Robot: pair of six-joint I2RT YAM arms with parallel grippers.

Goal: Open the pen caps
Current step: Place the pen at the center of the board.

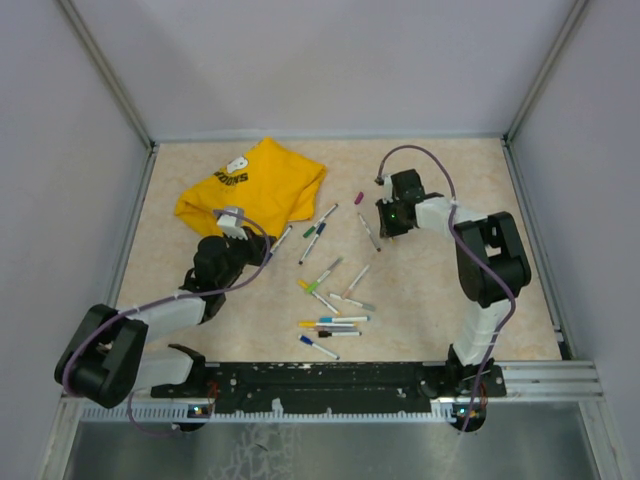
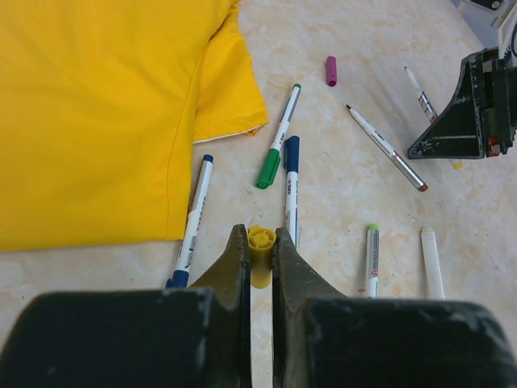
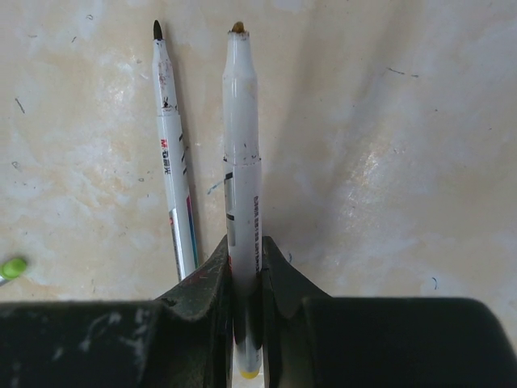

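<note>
Right wrist view: we see the right gripper [image 3: 244, 250] clenched on a white uncapped pen [image 3: 241, 121], long axis straight ahead, tip forward, over the counter [image 3: 388, 121]; left wrist view: the left gripper [image 2: 260, 233] grasps a yellow cap [image 2: 260, 265].

Even, soft light from overhead fills the booth; the table [image 1: 420, 300] looks bright, with only faint shadows under the arms. Up close the left gripper [image 2: 260, 234] and right gripper [image 3: 245, 241] look dark and blurry (too near the lens), while the yellow cap [image 2: 260, 260] and the white pen [image 3: 241, 121] are crisp. A mild sheen lies on the table beside that pen.
</note>
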